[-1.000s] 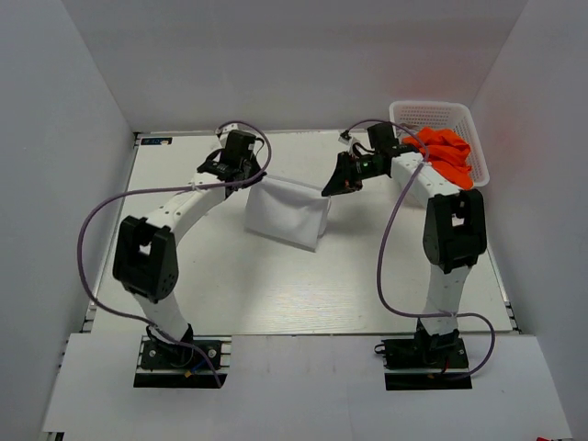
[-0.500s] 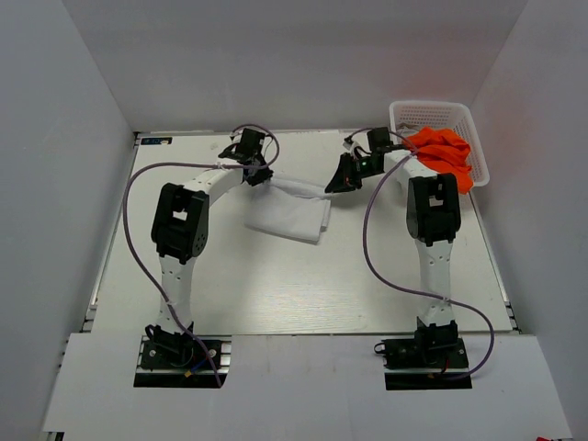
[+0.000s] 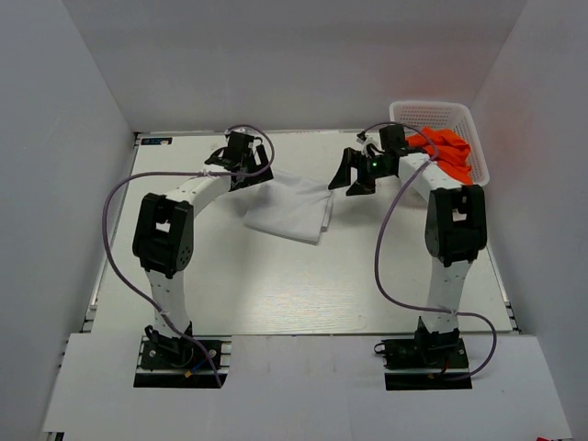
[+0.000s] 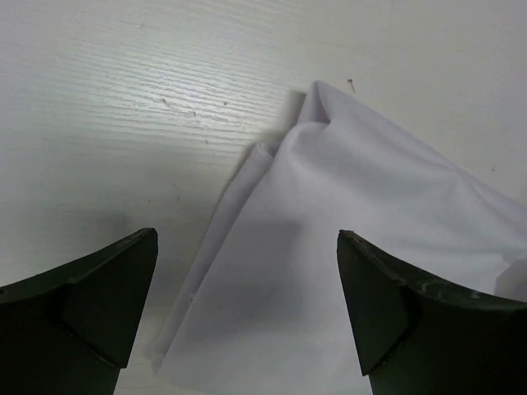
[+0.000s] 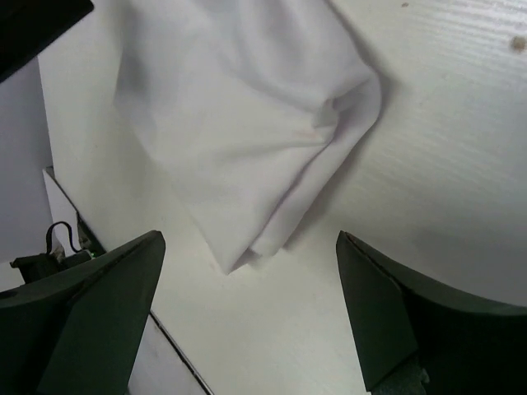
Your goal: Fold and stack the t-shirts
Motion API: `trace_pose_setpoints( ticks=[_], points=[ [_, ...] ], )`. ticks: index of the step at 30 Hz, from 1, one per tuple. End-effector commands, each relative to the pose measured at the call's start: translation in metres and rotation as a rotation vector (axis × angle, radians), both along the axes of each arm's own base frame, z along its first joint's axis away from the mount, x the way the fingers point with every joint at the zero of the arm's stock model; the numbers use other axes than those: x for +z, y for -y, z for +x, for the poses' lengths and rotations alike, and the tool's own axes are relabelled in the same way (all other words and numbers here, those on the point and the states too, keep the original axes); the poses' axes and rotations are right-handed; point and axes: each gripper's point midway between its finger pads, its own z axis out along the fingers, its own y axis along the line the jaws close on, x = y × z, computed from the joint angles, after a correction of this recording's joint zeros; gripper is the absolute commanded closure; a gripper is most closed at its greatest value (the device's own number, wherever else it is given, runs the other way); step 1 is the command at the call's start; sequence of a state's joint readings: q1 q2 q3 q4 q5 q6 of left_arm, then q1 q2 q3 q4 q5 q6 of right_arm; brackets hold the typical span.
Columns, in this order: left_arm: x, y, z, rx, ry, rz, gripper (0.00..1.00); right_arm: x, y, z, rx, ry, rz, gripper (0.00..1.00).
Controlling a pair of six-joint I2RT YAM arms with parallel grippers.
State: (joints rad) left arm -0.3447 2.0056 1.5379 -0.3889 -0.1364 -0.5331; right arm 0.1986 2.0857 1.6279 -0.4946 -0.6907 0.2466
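- The left tool [image 3: 243, 162] and the right tool [image 3: 353, 179] were pinched on the far edge of the white t-shirt [image 3: 292, 207] a second ago, holding it up off the counter [image 3: 276, 285] like a small tent. Now both have let go, and each stands with its jaws spread wide and nothing between them.
- In the wrist views the left tool [image 4: 247, 237] and the right tool [image 5: 249, 239] look down between their open jaws at loose cloth (no fold of it is caught on either finger).
- The white t-shirt [image 4: 346, 214] now lies flat on the counter as a compact folded packet, in the far middle between the two arms. The left tool hovers over its far left corner, and the right tool is just off its far right corner.
- I judge that this fold is laid down and finished. The packet looks a little skewed, with a bunched corner on the right tool's side [image 5: 346, 107], so it may want tidying or one more fold.
- The orange t-shirt [image 3: 450, 152] is crumpled and unfolded, heaped in and over the near rim of the basket [image 3: 432, 108] at the far right corner. By my reckoning roughly half the task remains.
- No brand or writing can be read on either shirt. A small dark label [image 3: 156, 141] sits at the counter's far left corner, too small to make out.
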Motion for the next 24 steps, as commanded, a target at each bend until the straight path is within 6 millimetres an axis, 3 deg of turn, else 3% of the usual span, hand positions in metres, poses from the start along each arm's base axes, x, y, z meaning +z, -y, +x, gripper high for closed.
trace_pose_setpoints(
  ticks=[1, 6, 9, 17, 20, 21, 23, 24],
  points=[
    [0.014, 0.001, -0.024, -0.12, 0.027, 0.037, 0.0, 0.022, 0.004, -0.004, -0.033, 0.112, -0.031, 0.1],
    [0.004, 0.009, -0.036, -0.239, 0.032, 0.04, 0.0, 0.019, 0.009, -0.029, -0.032, 0.1, -0.042, 0.1],
    [-0.012, 0.011, -0.037, -0.24, -0.039, 0.039, 0.12, 0.02, 0.01, -0.037, -0.032, 0.105, -0.049, 0.1],
    [-0.048, 0.021, -0.042, -0.303, -0.133, 0.049, 0.27, 0.024, 0.019, -0.048, -0.043, 0.118, -0.077, 0.1],
    [-0.06, 0.015, -0.045, -0.297, -0.185, 0.086, 0.44, 0.027, 0.023, -0.051, -0.049, 0.138, -0.091, 0.1],
    [-0.063, 0.011, -0.046, -0.286, -0.203, 0.105, 0.58, 0.032, 0.025, -0.051, -0.051, 0.156, -0.096, 0.1],
    [-0.062, 0.003, -0.046, -0.249, -0.214, 0.134, 0.75, 0.029, 0.03, -0.051, -0.067, 0.161, -0.114, 0.1],
    [-0.057, -0.01, -0.043, -0.208, -0.203, 0.171, 0.84, 0.027, 0.033, -0.05, -0.078, 0.166, -0.136, 0.1]
  ],
)
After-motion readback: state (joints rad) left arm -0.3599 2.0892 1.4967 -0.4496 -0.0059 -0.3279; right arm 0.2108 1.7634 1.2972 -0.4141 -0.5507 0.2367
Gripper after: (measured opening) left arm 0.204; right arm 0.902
